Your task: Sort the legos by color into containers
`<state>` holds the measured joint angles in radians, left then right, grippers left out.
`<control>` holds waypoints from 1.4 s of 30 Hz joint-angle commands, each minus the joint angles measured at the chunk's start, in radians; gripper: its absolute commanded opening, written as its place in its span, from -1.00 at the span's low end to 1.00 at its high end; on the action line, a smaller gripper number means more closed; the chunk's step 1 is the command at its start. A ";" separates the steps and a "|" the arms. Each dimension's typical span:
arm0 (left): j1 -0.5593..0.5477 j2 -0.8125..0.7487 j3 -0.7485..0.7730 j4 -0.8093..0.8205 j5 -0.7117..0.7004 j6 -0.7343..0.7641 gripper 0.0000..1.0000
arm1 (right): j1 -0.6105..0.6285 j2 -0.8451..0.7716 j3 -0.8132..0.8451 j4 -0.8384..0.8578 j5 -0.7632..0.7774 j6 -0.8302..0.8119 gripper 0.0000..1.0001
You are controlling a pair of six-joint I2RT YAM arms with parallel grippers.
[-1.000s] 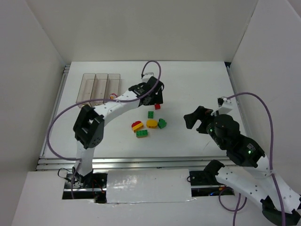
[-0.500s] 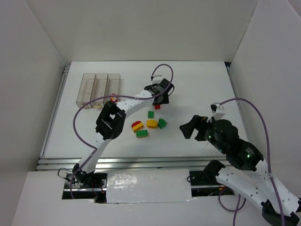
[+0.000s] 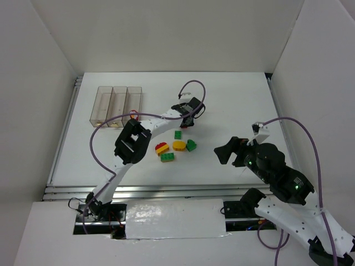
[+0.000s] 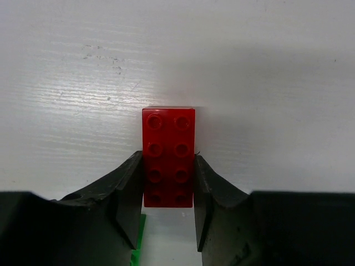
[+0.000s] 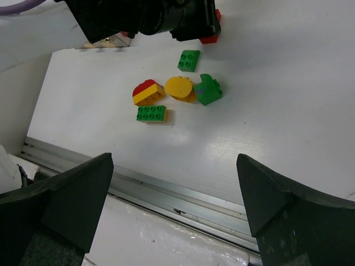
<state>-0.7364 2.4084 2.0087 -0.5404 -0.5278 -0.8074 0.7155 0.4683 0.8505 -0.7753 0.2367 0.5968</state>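
White table, white walls on three sides, metal rail along near edge. Left arm stretches from its base far out past table centre, elbow bent over the table, wrist tipped down. Right arm raised and bent at the right, aimed toward the pile. Containers, three clear bins in a row, far left.

Left gripper is clamped on a red brick, fingers on its long sides, brick flat on the table. Right gripper gapes wide, nothing in it.

Loose pile near centre:
- green square brick
- yellow rounded brick
- green rounded brick
- red-and-yellow brick
- green-on-yellow brick
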 commanded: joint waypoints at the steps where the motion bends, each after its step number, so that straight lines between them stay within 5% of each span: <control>1: 0.000 -0.087 0.005 0.048 -0.040 0.056 -1.00 | 0.001 0.006 0.015 0.002 0.013 -0.020 0.99; 7: 0.087 -0.319 -0.108 0.183 -0.046 0.304 -1.00 | 0.002 0.026 -0.005 0.028 -0.025 -0.032 0.99; 14: 0.322 -0.601 -0.393 0.327 0.182 0.620 -1.00 | 0.002 0.039 -0.056 0.083 -0.091 -0.040 0.99; 24: 0.541 -0.559 -0.450 0.372 0.287 0.694 -1.00 | 0.002 0.104 -0.080 0.123 -0.188 -0.048 0.99; 27: 0.581 -0.499 -0.429 0.364 0.345 0.677 -0.83 | 0.004 0.093 -0.100 0.137 -0.189 -0.045 0.99; 31: 0.609 -0.459 -0.430 0.370 0.408 0.662 -0.36 | 0.002 0.096 -0.110 0.133 -0.188 -0.045 0.99; 38: 0.617 -0.483 -0.484 0.408 0.417 0.623 0.99 | 0.001 0.108 -0.108 0.140 -0.192 -0.043 0.99; 42: 0.617 -0.560 -0.459 0.350 0.362 0.573 0.99 | 0.002 0.130 -0.116 0.154 -0.183 -0.032 0.99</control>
<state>-0.1165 1.9518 1.5265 -0.1940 -0.1368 -0.1898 0.7155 0.5804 0.7448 -0.6842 0.0551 0.5674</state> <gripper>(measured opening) 0.994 0.995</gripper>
